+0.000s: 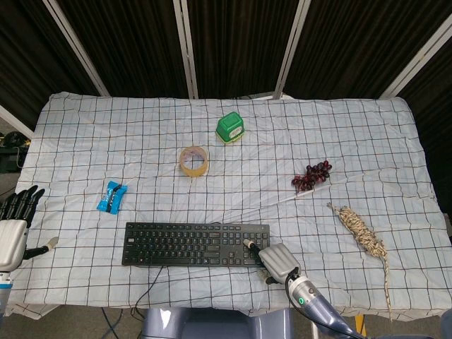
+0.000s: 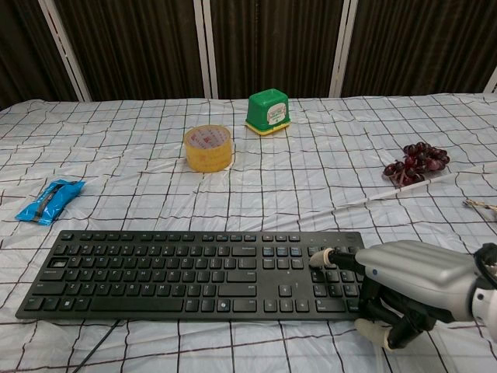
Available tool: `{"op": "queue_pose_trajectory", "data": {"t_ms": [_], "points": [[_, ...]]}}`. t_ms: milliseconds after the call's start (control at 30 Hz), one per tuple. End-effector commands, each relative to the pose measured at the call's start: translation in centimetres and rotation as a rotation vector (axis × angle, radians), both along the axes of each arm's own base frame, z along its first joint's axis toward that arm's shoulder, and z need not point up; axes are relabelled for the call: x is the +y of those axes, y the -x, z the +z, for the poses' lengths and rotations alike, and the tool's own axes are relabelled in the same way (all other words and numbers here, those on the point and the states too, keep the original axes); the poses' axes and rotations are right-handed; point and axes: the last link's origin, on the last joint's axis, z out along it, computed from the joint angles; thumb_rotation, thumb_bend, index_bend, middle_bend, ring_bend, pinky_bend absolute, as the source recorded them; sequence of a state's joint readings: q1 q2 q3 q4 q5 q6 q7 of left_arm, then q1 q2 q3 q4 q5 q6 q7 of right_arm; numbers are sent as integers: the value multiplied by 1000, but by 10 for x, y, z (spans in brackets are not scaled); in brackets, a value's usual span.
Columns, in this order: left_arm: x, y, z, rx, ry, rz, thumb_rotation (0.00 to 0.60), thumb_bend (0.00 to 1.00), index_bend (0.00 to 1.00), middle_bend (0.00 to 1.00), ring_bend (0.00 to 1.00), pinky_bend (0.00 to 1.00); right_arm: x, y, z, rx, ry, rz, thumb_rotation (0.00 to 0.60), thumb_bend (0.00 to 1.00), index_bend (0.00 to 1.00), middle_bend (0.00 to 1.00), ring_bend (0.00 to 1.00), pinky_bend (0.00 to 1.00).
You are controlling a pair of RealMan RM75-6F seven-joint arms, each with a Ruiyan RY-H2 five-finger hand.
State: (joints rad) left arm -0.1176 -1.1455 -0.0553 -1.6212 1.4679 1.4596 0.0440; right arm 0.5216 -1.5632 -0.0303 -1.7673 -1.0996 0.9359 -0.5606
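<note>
A checked white cloth [image 1: 141, 134] covers the counter before dark panelled screens [image 1: 233, 42]; the right hand [image 2: 415, 284], fingers curled empty, touches the keyboard [image 2: 186, 272]; left hand [image 1: 13, 229] released.

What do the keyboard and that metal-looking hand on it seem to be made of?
The keyboard looks like matte black plastic, with dull keys and white legends. The right hand seems to have a brushed silvery shell, metal or painted plastic, with black fingers and pale, perhaps rubbery tips.

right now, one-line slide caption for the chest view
Right hand rests a fingertip on the right end of the black keyboard, with a yellow tape roll behind.
</note>
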Motion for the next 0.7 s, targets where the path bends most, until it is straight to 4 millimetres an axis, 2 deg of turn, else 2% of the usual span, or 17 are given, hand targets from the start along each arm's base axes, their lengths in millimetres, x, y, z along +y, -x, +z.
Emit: {"op": "queue_pose_trajectory", "data": {"t_ms": [33, 167, 333, 500, 600, 700], "points": [[0, 0, 0, 0, 0, 0, 600, 121, 0, 0, 0, 0, 0, 0, 0, 1, 3, 3, 600, 451, 141, 820, 796, 659], [0, 0, 0, 0, -1, 0, 600, 121, 0, 0, 0, 0, -3, -4, 3, -14, 28, 9, 600, 451, 140, 820, 795, 659], [0, 0, 0, -3, -2, 1, 600, 121, 0, 0, 0, 0, -16, -13, 19, -44, 99, 39, 600, 451, 140, 820, 791, 659], [-1, 0, 0, -3, -1, 1, 600, 121, 0, 0, 0, 0, -21, -14, 35, -49, 147, 56, 600, 450, 139, 810, 764, 659], [-1, 0, 0, -3, -1, -1, 600, 121, 0, 0, 0, 0, -23, -9, 50, -38, 187, 65, 600, 451, 137, 755, 703, 651], [-1, 0, 0, -2, 1, 1, 600, 121, 0, 0, 0, 0, -23, -2, 66, -43, 224, 63, 600, 447, 131, 653, 596, 597]]}}
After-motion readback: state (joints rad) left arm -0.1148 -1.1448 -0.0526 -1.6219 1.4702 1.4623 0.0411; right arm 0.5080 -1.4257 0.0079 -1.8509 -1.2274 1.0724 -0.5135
